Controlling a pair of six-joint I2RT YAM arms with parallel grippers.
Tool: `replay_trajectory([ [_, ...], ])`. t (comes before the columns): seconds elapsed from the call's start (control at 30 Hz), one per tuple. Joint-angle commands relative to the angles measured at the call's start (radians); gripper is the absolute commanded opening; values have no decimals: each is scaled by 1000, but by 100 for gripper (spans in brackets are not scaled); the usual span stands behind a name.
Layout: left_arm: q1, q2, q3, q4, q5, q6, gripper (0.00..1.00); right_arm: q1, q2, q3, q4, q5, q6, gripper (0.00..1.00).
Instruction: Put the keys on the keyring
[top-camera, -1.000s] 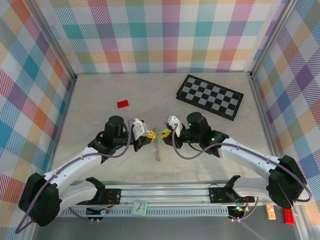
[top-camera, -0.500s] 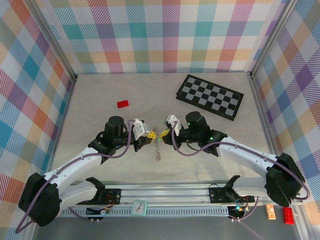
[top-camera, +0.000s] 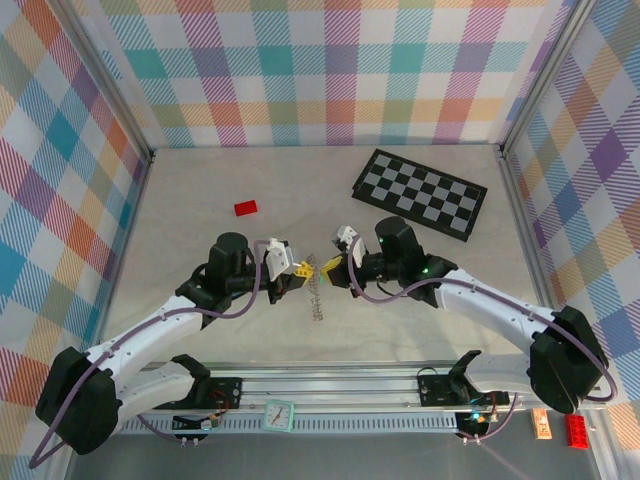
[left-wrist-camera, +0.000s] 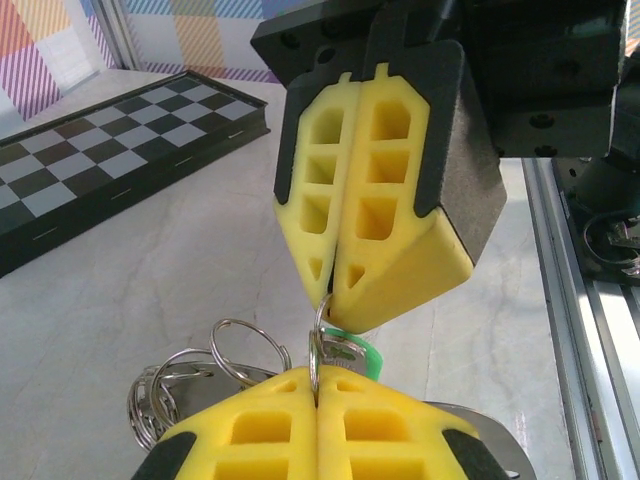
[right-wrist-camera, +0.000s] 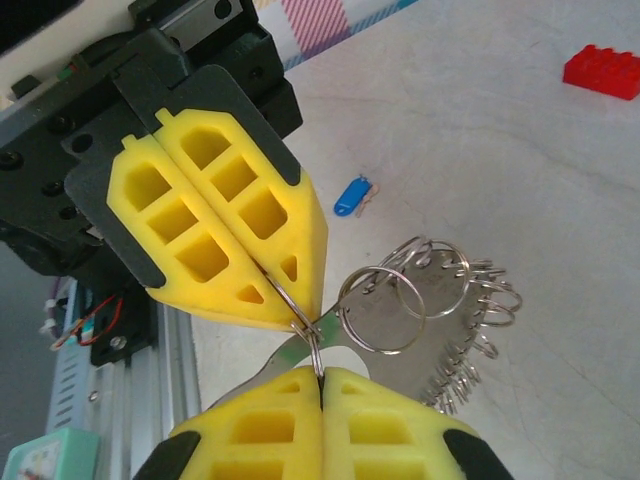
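Closure on the right side is what you should note. A second ago the right gripper (top-camera: 329, 268) stood part open just beside its partner at the centre of the top view. Now its yellow fingers are pressed together, and it has stayed close to the left gripper (top-camera: 302, 270), so the two tips nearly meet.

In the left wrist view a thin split ring runs from between the left fingers at the bottom edge up to the right fingertips above. Both pairs of jaws are pinching that same ring of the keyring (right-wrist-camera: 430, 290). The rest of the bunch hangs beside the pinch, right of centre in the right wrist view.

The green key (left-wrist-camera: 352, 352) sits right at the pinch, low in the left wrist frame and touching the ring. You cannot tell from here whether it is threaded on or only trapped against the wire. The blue key (right-wrist-camera: 352, 196) lies alone on the table (top-camera: 200, 180), above centre in the right wrist frame and well apart from the grippers.

Judged from this, you now hold the ring from both sides, which suits prying a coil open or working the green key round it. The blue key has not yet been picked up.
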Motion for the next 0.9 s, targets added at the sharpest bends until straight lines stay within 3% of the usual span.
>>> replay_trajectory([
  [0.0,-54,-21,31,61,14,-8,0,-10,22,42,-43,-106,-23,0],
  [0.23,-98,-10,-11,192,-82,-45,0,-29,62,60,-103,-162,-44,0],
  [0.6,-110,16,-15,228,-67,-47,0,-74,80,71,-135,-186,-24,0],
  [0.73,-115,30,-31,278,-71,-70,0,-74,109,86,-138,-203,-28,5],
  [0.87,-116,40,-54,337,-85,-100,0,-74,81,74,-115,-178,-48,22],
])
